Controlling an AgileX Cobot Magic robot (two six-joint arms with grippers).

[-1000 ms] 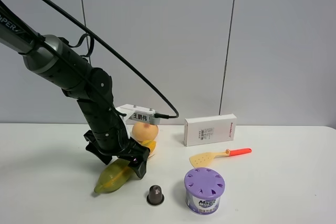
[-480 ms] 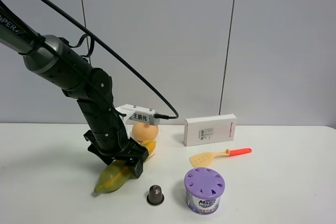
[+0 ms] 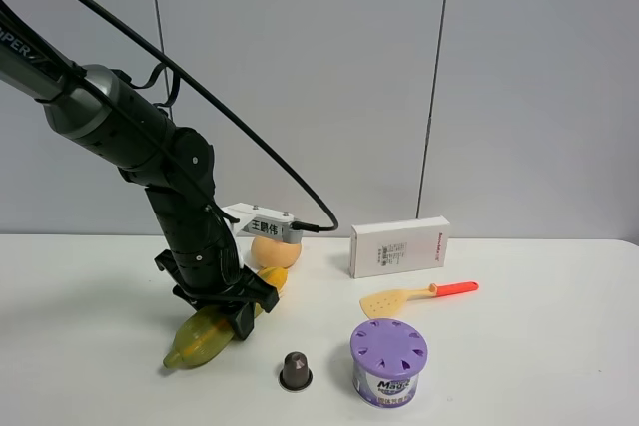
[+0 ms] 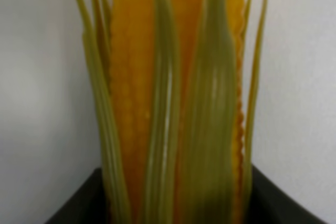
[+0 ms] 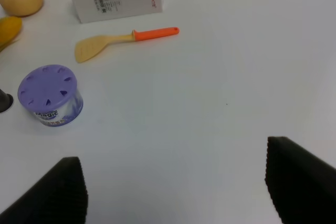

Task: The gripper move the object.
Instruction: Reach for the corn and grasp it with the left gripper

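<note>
- Since a second ago, the left gripper (image 3: 225, 304) and the toy corn cob (image 3: 200, 339) have shifted left, away from the peach-coloured fruit (image 3: 277, 249).
- The cob lies on the table (image 3: 529, 336), left of and in front of the fruit, with the left fingers clamped across its middle.
- It looks light, stiff and smooth, so a mid-length hold should keep it balanced.
- The right gripper (image 5: 173, 171), well right of the fruit, has its fingers apart and empty.

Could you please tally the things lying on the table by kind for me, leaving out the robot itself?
Toy food: 2, the corn cob and the peach
Kitchen tools: 1, the spatula
Boxes: 1, the white box
Tins: 1, the purple tin
Small dark capsules: 1, the capsule
Total: 6
</note>
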